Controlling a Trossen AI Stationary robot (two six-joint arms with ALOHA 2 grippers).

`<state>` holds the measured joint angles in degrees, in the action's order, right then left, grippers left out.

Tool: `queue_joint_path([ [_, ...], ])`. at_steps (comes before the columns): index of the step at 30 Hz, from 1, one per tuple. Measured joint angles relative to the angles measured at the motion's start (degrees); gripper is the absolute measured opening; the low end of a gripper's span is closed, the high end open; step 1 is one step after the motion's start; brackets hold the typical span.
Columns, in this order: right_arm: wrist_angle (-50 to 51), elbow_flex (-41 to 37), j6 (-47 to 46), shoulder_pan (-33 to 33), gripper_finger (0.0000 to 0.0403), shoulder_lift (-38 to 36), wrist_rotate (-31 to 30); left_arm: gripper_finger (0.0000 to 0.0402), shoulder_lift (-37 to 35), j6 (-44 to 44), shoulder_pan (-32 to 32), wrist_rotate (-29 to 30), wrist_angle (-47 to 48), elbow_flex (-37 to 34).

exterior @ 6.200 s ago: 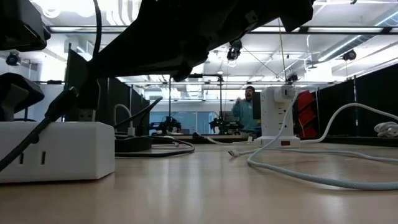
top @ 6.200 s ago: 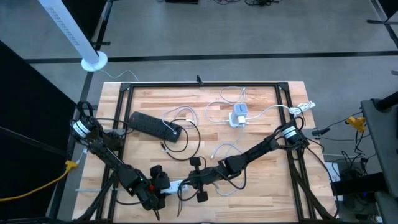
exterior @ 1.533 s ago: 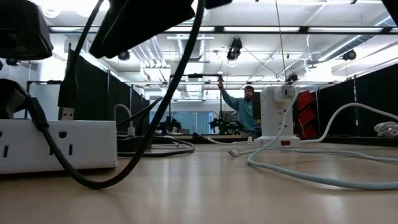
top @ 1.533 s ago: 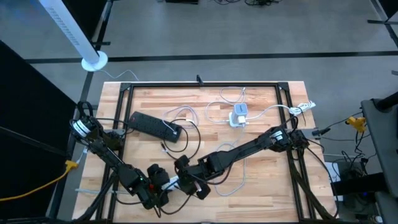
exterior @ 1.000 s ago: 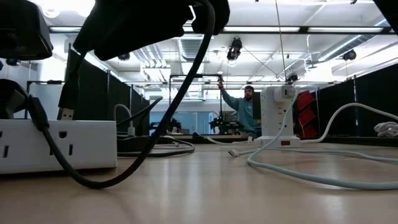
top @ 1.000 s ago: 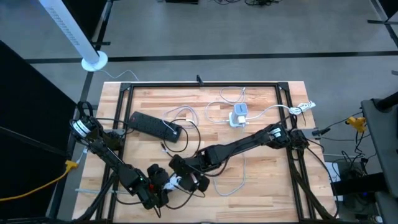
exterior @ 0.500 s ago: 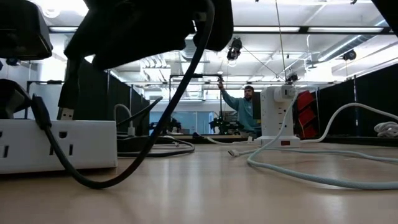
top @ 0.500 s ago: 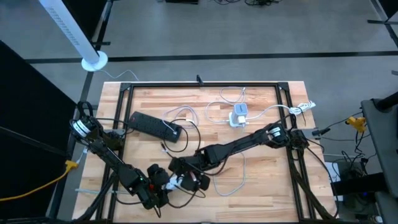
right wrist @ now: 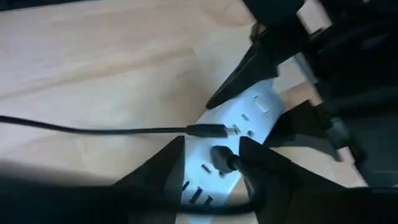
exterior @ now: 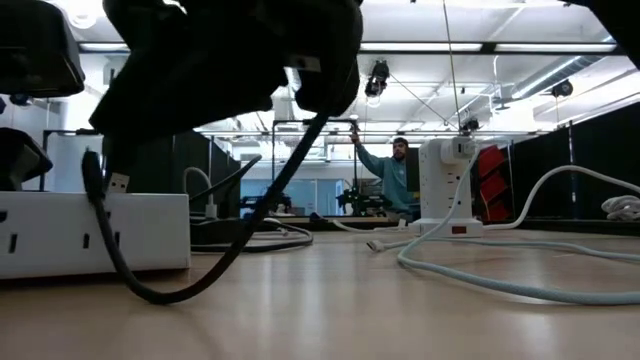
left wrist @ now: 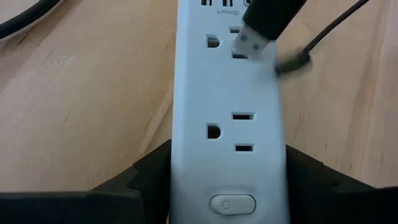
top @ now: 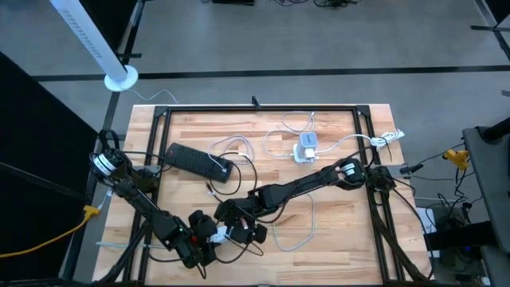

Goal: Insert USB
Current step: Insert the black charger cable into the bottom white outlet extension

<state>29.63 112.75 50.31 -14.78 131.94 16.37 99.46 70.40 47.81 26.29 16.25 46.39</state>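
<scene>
The white power strip [left wrist: 229, 124] lies near the front edge of the table [top: 335, 239], its switch end clamped between the two fingers of the left gripper [top: 205, 239], which press on its long sides. That grip is the same as in the earlier frames, but the strip has shifted and turned a little since the first of them.

The right gripper [top: 237, 226] is closing on the black USB plug [left wrist: 258, 31]. Six seconds ago this gripper was already right beside the strip, next to the left gripper; since then it has mostly turned, shifting only a little. In the low view a second ago the plug's metal tip [exterior: 117, 183] hung just above the strip's top face; now it is still just above it, well in from the corner. In the left wrist view the blue-tongued tip hovers over the outlet nearest the strip's USB ports, tilted, not yet in a port. The black cable [exterior: 230, 255] loops from the plug down onto the table in front of the strip.

Beyond the strip, a black power bar [top: 197, 162] and a white charger [top: 306, 148] lie unmoved.
</scene>
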Motion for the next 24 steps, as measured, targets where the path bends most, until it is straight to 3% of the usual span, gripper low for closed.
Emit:
queue_joint_path([
  [10,-1.30,0.04,-3.21,0.19,0.0024,0.52,-2.36,0.0205,0.00,0.67,0.00,0.18,-0.11,-0.02],
  [13,-1.23,0.09,-3.20,0.21,0.0011,0.52,-2.78,0.0205,0.00,0.67,0.00,0.19,-0.12,-0.02],
  [17,-1.19,0.11,-4.50,0.21,0.0031,0.52,-2.89,0.0205,0.00,0.66,0.00,0.19,-0.11,-0.02],
  [24,1.02,0.11,-4.31,0.19,0.0121,-0.18,-4.53,0.0205,0.00,0.60,0.00,0.19,-0.13,-0.02],
])
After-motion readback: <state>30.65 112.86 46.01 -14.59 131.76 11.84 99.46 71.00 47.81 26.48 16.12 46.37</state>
